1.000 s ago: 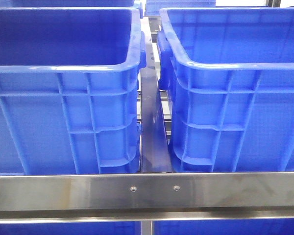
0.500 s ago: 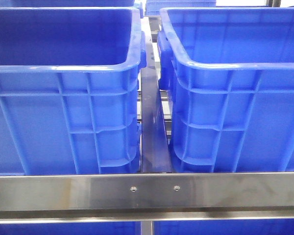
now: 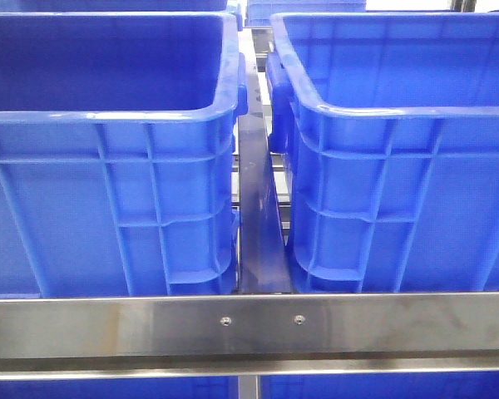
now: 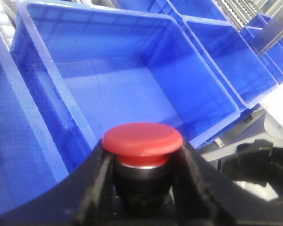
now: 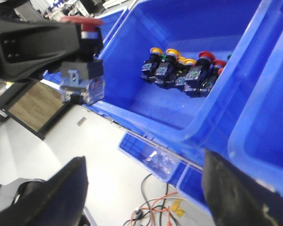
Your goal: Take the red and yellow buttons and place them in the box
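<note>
Though not yet dropped, note 1 red button (image 4: 142,141) clamped by its black body in the left gripper (image 4: 144,165), poised above the blue box (image 4: 37,84), whose floor looks bare. See the right gripper (image 5: 146,188) spread wide, holding nothing. Count several more red and yellow buttons (image 5: 181,70) waiting in the supply bin (image 5: 132,56); judge the task barely begun.

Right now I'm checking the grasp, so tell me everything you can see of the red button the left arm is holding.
The red button has a smooth, matte red mushroom cap over a silvery ring and a black cylindrical body. It sits upright, clamped between the left gripper's black fingers, which press its body on both sides below the cap. It is held above the blue bin. The right wrist view shows it from the side, with a grey block under the body.
</note>
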You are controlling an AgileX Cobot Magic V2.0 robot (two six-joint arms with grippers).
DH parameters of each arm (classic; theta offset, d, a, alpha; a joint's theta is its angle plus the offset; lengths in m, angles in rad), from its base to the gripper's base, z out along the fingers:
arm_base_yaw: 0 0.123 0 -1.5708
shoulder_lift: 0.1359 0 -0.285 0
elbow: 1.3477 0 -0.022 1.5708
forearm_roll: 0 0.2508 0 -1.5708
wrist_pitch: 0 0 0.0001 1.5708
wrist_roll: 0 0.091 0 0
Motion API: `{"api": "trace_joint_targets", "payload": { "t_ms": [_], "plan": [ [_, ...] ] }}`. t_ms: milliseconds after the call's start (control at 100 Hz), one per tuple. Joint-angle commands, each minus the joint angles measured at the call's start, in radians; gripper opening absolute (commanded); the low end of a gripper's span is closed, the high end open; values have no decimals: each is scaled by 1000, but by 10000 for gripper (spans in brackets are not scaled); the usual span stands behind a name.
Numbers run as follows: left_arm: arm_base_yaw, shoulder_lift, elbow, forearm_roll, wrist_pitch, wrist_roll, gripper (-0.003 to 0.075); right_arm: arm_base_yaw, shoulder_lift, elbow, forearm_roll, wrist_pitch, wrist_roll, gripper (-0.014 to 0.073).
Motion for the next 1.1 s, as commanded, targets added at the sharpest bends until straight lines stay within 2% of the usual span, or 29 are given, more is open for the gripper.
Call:
{"api": "trace_joint_targets", "payload": {
  "t_ms": [0, 250, 650, 820, 1090],
  "plan": [
    [-9, -15, -29, -28, -77, 4, -19, 30, 15, -83, 31, -17, -27, 533],
    [-9, -15, -29, -28, -95, 4, -19, 234, 90, -163, -61, -242, -26, 533],
    [-9, -15, -29, -8, -108, 4, -19, 598, 309, -251, -65, -569, -25, 533],
    [-9, -15, -29, -6, -120, 4, -19, 650, 350, -290, -66, -613, -25, 533],
    [-9, -13, -29, 4, -120, 4, -19, 659, 354, -304, -64, -614, -25, 533]
  ]
}}
